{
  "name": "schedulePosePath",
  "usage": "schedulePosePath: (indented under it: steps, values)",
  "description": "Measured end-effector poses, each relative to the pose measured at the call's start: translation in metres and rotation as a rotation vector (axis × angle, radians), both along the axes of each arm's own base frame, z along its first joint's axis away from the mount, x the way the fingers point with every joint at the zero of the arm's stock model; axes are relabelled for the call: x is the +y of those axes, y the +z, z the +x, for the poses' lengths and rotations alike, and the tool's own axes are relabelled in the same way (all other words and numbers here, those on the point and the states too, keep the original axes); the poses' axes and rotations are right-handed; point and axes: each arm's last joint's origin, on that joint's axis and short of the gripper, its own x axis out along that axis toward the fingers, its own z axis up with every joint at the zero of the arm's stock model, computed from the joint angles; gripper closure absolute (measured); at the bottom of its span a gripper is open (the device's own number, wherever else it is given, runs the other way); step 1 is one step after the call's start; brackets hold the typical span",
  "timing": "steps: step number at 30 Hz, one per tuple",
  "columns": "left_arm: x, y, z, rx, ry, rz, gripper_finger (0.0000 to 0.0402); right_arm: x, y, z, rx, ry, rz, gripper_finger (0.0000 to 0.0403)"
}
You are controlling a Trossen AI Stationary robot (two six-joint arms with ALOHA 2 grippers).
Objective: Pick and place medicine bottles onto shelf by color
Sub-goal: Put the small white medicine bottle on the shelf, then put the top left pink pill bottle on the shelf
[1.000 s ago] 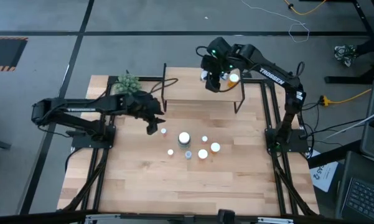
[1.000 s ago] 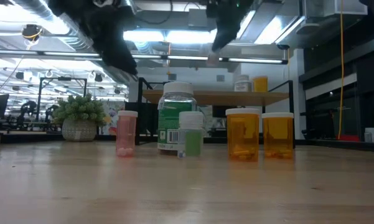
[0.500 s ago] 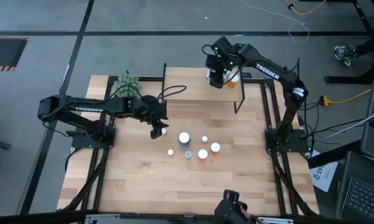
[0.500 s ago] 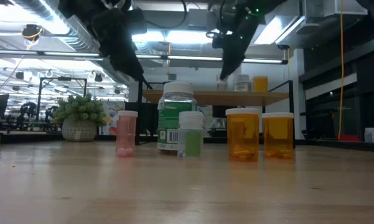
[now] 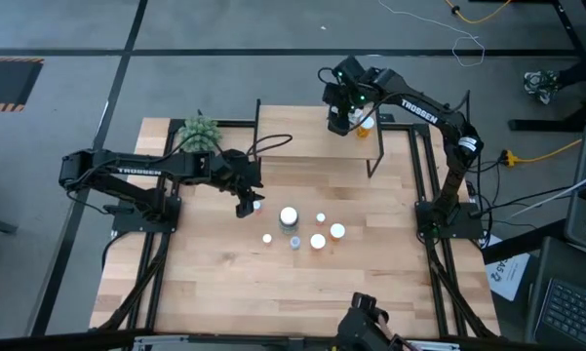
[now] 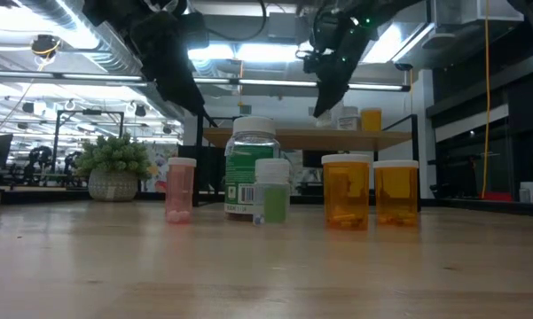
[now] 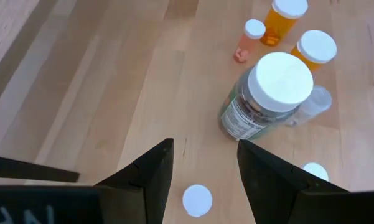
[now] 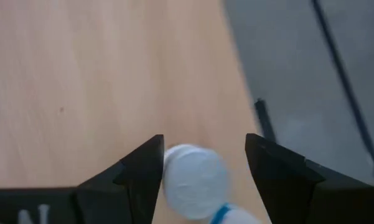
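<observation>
The shelf (image 5: 302,132) stands at the table's far edge. My right gripper (image 5: 341,119) is over its right end, open, with a white-capped white bottle (image 8: 196,180) between its fingers. A gap shows beside the cap, and the bottle's foot is out of the picture. An orange bottle (image 5: 368,122) stands on the shelf beside it. My left gripper (image 5: 246,201) is open well above a small white-capped bottle (image 7: 197,200) whose body is hidden under its cap. To its right stand the large green bottle (image 7: 267,93) and several small ones.
A leafy plant ball (image 5: 199,129) sits at the far left. In the low view a white bottle (image 6: 343,118) and an orange one (image 6: 371,119) stand on the shelf's right end. A pink bottle (image 6: 180,189), a light green one (image 6: 273,190) and two orange ones (image 6: 346,190) stand mid-table.
My right gripper has come down onto the shelf's right end and shifted a little toward the table's right edge. My left gripper has moved toward the table's right edge, closer to the cluster of bottles, then kept still.
</observation>
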Motion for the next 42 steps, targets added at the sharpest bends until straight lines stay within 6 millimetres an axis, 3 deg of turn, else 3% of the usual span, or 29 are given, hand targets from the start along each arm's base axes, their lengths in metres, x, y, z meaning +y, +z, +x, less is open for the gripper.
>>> schedulePosePath:
  steps: [4,9,15,17,22,30,36,42]
  values:
    - [0.000,0.000,0.000,0.000,0.000,0.000,0.0228,0.002,0.023,0.001,-0.046,-0.007,-0.031,0.0175]
    - [-0.001,-0.006,-0.006,0.095,-0.036,0.025,0.0228,0.015,0.068,-0.002,-0.128,-0.054,-0.028,0.0175]
    - [-0.006,-0.021,-0.006,0.226,-0.120,0.063,0.0228,0.055,0.132,-0.020,-0.198,0.000,-0.013,0.0176]
    - [-0.008,-0.023,-0.004,0.229,-0.144,0.079,0.0228,0.071,0.143,-0.028,-0.221,0.013,-0.009,0.0176]
    - [-0.013,-0.024,-0.001,0.223,-0.196,0.122,0.0228,0.107,0.157,-0.062,-0.222,0.057,0.015,0.0176]
    - [-0.017,-0.033,0.006,0.265,-0.153,0.170,0.0228,0.146,0.184,-0.117,-0.306,0.030,0.026,0.0176]
    - [-0.017,-0.053,0.017,0.326,-0.157,0.161,0.0228,0.168,0.201,-0.154,-0.407,0.008,0.008,0.0176]
    - [-0.016,-0.059,0.021,0.340,-0.155,0.156,0.0228,0.182,0.210,-0.179,-0.467,0.007,-0.017,0.0176]
